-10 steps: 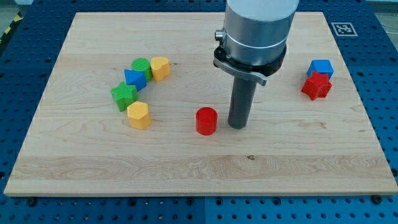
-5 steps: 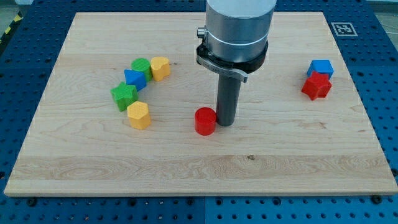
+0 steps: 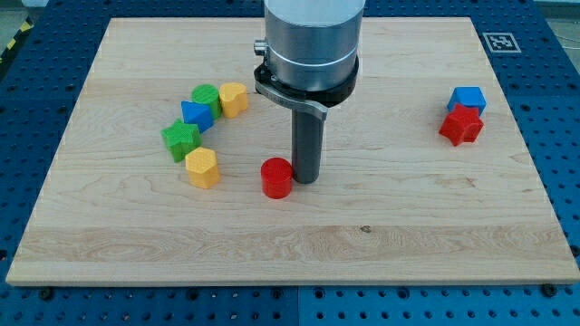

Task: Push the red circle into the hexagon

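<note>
The red circle (image 3: 276, 177) lies on the wooden board (image 3: 290, 244), a little left of the middle. My tip (image 3: 305, 180) touches its right side. The yellow hexagon (image 3: 202, 167) lies to the left of the red circle, with a gap of bare board between them. The rod's grey housing (image 3: 311, 45) rises above the tip to the view's top.
Left of centre stands a cluster: a green star-like block (image 3: 181, 139), a blue block (image 3: 197, 115), a green round block (image 3: 207, 97) and a yellow block (image 3: 234, 98). At the right, a blue block (image 3: 467, 99) touches a red star-like block (image 3: 461, 126).
My tip has moved left, met the red circle's right side and pushed it left toward the yellow hexagon. The other blocks have not moved.
</note>
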{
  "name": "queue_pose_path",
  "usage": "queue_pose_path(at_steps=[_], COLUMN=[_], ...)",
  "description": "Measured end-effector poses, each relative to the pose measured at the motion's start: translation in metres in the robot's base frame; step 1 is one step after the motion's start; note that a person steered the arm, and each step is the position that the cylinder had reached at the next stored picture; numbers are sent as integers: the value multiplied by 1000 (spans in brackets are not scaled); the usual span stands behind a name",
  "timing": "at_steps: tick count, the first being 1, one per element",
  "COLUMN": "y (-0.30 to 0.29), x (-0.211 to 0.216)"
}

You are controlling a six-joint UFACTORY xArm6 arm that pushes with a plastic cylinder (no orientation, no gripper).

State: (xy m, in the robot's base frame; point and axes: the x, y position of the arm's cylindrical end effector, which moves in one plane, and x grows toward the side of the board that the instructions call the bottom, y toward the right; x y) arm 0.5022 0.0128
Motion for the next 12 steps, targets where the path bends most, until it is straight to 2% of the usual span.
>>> queue_pose_path(at_steps=[3,5,7,9,12], y=[-10,-39,-39,-46,-52], x=[0,0,43,63,51])
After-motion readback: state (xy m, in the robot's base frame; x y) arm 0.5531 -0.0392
